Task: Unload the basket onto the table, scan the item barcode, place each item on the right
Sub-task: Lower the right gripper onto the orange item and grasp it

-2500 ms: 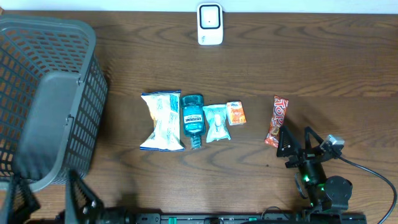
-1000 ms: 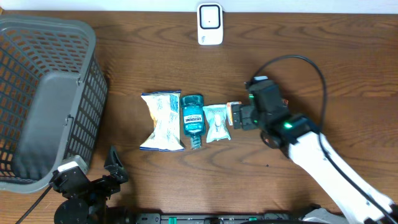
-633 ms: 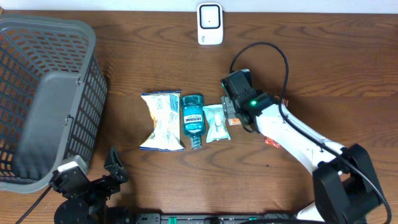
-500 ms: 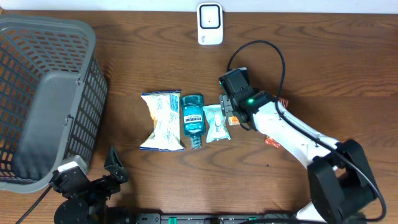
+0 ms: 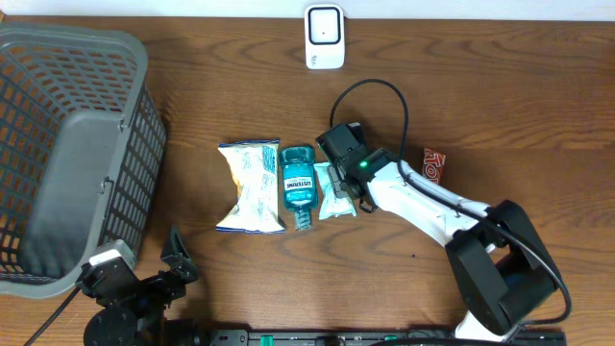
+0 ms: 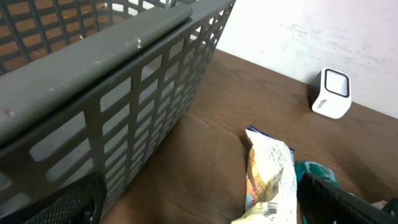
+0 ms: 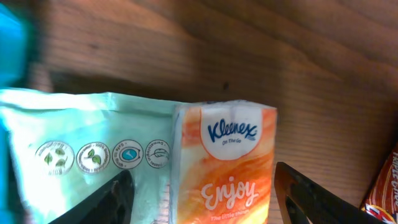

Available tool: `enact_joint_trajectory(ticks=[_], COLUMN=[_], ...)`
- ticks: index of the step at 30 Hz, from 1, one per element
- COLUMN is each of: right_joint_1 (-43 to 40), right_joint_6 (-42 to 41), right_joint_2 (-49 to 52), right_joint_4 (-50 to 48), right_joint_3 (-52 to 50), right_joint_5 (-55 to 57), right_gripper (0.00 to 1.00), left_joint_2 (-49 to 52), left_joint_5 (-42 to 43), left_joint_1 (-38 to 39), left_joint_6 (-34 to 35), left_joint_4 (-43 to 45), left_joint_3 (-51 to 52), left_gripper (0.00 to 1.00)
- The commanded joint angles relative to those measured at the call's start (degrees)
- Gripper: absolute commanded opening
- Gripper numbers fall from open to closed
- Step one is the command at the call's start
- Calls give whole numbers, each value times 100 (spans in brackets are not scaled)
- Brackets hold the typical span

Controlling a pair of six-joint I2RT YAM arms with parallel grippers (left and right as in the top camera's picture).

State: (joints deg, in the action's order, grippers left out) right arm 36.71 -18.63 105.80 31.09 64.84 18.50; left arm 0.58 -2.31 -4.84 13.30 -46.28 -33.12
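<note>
An orange Kleenex tissue pack lies flat on the wooden table, between the fingers of my right gripper. The jaws are open. The right finger is close to the pack's edge. The left finger stands over a pale green pouch, with a gap to the pack. In the overhead view the right gripper covers the tissue pack. The white barcode scanner stands at the table's far edge. My left gripper is open and empty at the front left.
In the row lie a chips bag, a blue mouthwash bottle and the green pouch. A red snack bar lies to the right of the arm. A large grey basket fills the left side.
My right arm has swung from the front right out to the row and slid left over the tissue pack, its jaws narrowing around it. The left arm has moved down.
</note>
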Motion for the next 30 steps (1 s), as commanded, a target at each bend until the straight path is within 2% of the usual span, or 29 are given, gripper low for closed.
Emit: enact_joint_trajectory(ticks=[1,6,11,17,24,30], right_joint_1=[15,13,13,13,59,155], right_joint_6=[48,44,162,2184,2481,3016], right_joint_2=[70,57,57,59,61,61], right_joint_4=[90,236,1106,1834,1993,1547], right_joint_3=[72,160,833,1036,1014,573], right_joint_5=[304,302,354,442,546,365], right_gripper=[67,69,68,64,69,72], left_joint_2=[-39,-39,-39,-39,-39,-39], left_joint_5=[-72,-74,-74,-72,-74,-74], left_joint_1=[-28,-28,-28,-28,-28,-28], left_joint_6=[-9,-9,-9,-9,-9,-9], left_joint_4=[0,0,2,0,0,2], left_joint_3=[4,4,4,4,4,4], left_gripper=[98,98,98,98,98,98])
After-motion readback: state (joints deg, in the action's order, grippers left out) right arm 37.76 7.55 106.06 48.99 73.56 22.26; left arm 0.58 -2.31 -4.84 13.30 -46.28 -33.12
